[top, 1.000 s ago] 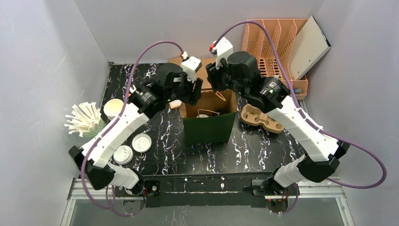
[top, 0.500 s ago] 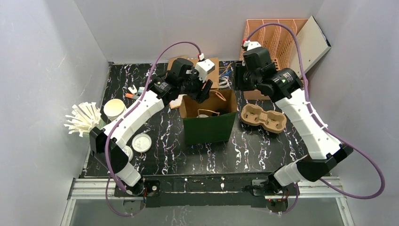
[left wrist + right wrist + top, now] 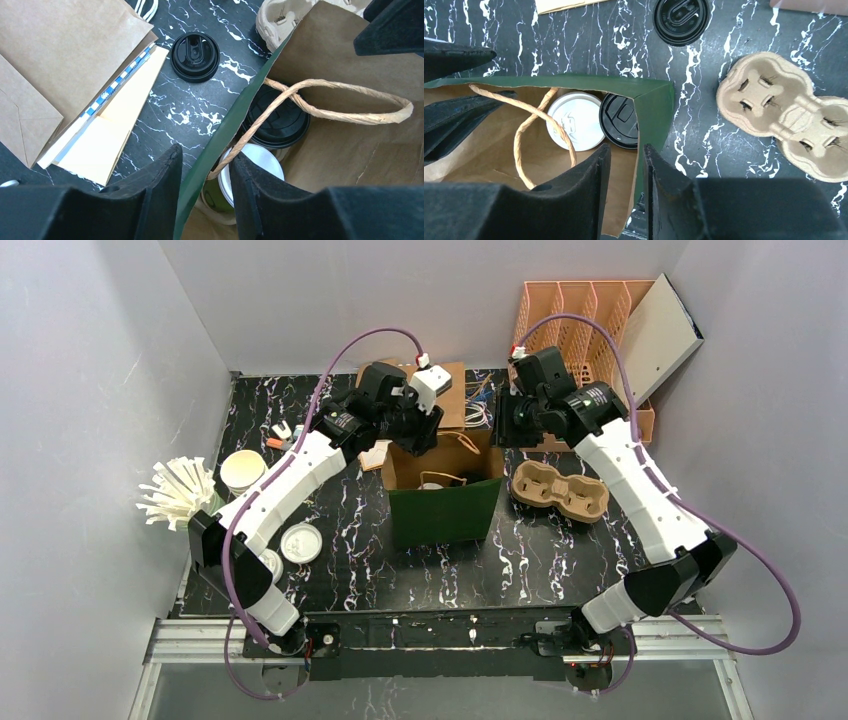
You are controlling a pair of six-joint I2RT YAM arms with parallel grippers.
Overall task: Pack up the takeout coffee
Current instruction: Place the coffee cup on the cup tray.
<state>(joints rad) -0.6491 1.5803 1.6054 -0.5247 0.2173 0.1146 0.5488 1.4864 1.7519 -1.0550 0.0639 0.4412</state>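
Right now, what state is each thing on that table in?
Paper bag: upright, open.
White-lidded cup: lidded, inside bag.
Black-lidded cup: lidded, inside bag.
Cup carrier: empty, beside bag.
Loose black lid: lying flat, on no cup.
Left gripper: jaws apart, astride bag's rim.
Right gripper: jaws apart, astride bag's rim.

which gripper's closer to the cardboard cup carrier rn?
Right. The right gripper straddles the wall of the paper bag facing the cup carrier, which lies on the table just beyond. The left gripper straddles the bag's back wall, farther from the carrier.
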